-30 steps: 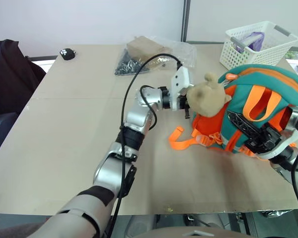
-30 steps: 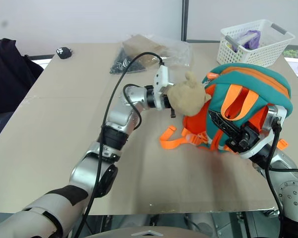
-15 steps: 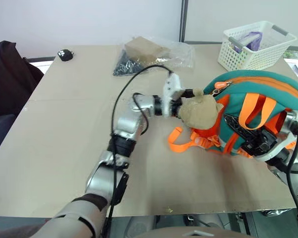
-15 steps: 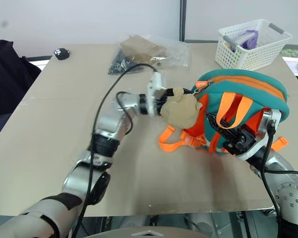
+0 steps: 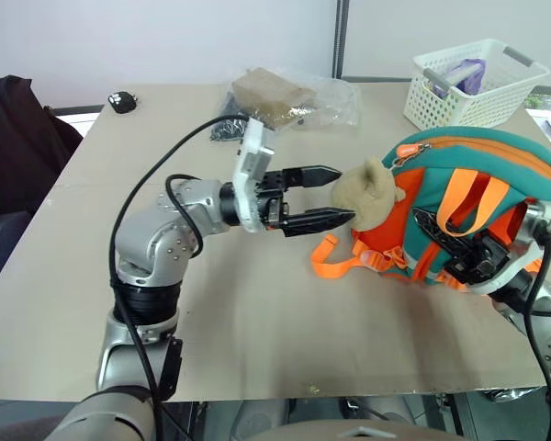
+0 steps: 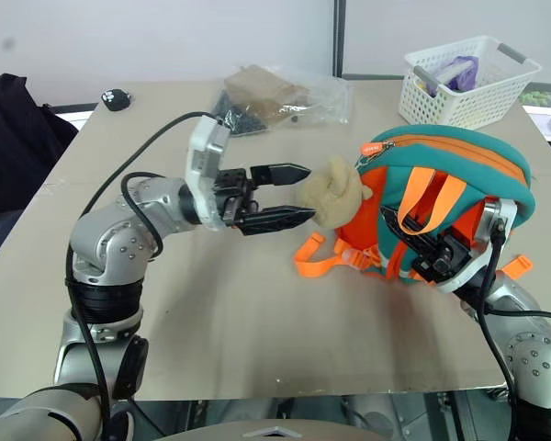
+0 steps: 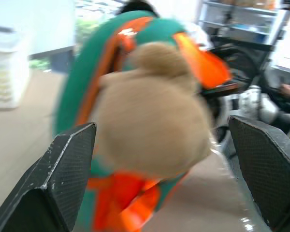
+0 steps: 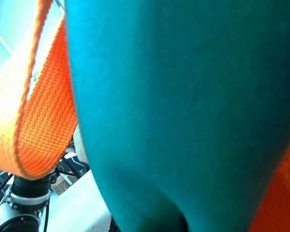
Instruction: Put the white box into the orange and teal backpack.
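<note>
The orange and teal backpack [image 5: 482, 165] stands on the table at the right, its tan plush bear [image 5: 371, 191] hanging off its left side. My left gripper [image 5: 342, 195] is level and open, with its fingertips just left of the bear and apart from it. In the left wrist view the bear [image 7: 150, 116] sits between the wide-spread fingers [image 7: 63, 169]. My right gripper [image 5: 433, 226] is shut on the backpack's strap side, with teal fabric [image 8: 183, 96] pressed against its camera. The white box is out of view.
A white lattice basket [image 5: 473, 84] stands at the table's far right corner. A clear plastic bag with a brown box [image 5: 280, 95] lies at the far middle, and a small black object [image 5: 122, 99] at the far left. A dark garment [image 5: 14, 138] hangs beyond the left edge.
My left gripper opened, let go of the bear and drew back to the left. The backpack sank a little. The right gripper stayed put.
</note>
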Robot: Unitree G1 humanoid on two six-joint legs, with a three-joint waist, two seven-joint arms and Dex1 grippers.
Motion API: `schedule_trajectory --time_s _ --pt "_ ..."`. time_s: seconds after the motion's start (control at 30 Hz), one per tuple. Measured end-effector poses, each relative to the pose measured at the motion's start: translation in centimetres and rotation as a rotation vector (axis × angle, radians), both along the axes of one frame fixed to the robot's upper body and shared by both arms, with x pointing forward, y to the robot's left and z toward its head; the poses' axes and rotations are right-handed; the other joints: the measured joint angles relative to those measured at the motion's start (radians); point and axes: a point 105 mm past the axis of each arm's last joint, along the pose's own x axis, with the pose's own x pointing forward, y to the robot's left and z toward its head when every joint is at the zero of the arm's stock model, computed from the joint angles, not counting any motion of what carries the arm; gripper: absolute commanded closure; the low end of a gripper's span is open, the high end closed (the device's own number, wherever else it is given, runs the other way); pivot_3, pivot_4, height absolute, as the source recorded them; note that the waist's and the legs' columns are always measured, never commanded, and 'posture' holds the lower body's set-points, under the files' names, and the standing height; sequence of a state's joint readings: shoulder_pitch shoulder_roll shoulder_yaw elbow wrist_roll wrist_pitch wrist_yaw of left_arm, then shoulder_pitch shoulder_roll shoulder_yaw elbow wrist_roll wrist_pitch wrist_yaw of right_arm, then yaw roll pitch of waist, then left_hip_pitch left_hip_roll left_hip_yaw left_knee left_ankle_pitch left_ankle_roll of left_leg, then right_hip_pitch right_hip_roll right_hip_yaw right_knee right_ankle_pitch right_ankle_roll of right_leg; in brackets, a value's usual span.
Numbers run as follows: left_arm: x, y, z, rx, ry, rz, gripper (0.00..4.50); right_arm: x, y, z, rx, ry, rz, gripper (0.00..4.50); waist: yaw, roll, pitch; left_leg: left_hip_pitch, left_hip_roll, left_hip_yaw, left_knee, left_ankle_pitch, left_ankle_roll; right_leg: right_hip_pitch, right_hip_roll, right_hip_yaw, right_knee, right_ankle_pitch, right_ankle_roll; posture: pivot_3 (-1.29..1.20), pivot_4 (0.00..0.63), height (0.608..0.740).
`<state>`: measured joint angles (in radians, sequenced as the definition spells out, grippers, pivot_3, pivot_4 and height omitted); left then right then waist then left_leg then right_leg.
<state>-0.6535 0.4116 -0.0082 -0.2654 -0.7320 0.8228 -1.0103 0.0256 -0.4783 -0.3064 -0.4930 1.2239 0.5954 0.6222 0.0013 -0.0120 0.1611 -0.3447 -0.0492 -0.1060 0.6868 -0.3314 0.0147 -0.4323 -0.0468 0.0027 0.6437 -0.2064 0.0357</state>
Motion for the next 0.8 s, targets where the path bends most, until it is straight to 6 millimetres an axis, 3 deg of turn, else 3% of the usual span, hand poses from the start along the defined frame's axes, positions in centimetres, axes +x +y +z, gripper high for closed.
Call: schedule_trajectory --time_s 0.3,0.4,0.53,0.7,0.8 --pt "1.7 -1.3 -2.1 0.059 0.055 0.037 0.06 0.1 0.1 -0.1 -0.002 -0.003 -0.005 4.50 -0.006 0.000 0.000 0.000 0.000 0.002 0.000 0.000 0.000 0.000 0.000 0.002 0.000 0.000 0.000 0.00 0.150 0.740" --pt "1.8 -1.7 -1.9 0.056 0.051 0.028 0.87 0.1 0.1 -0.2 0.001 -0.003 -0.011 4.50 -0.006 0.000 0.000 0.000 0.000 0.002 0.000 0.000 0.000 0.000 0.000 0.002 0.000 0.000 0.000 0.00 0.150 0.740" --pt "1.7 -1.7 -1.8 0.049 0.050 0.020 2.71 0.1 0.2 -0.4 0.002 0.000 -0.015 4.50 -0.006 0.000 0.000 0.000 0.000 0.002 0.000 0.000 0.000 0.000 0.000 0.002 0.000 0.000 0.000 0.00 0.150 0.740" --pt "2.0 -1.1 -1.5 0.041 0.041 0.040 3.72 0.1 0.3 -0.4 0.003 -0.001 -0.015 4.50 -0.007 0.000 0.000 0.000 0.000 0.002 0.000 0.000 0.000 0.000 0.000 0.002 0.000 0.000 0.000 0.00 0.150 0.740" --pt "2.3 0.0 -1.2 0.101 -0.016 0.065 3.72 0.1 0.3 -0.4 0.002 0.000 -0.013 4.50 -0.012 0.000 0.000 0.000 0.000 0.002 0.000 0.000 0.000 0.000 0.001 0.002 0.000 0.000 0.000 0.00 0.150 0.740"
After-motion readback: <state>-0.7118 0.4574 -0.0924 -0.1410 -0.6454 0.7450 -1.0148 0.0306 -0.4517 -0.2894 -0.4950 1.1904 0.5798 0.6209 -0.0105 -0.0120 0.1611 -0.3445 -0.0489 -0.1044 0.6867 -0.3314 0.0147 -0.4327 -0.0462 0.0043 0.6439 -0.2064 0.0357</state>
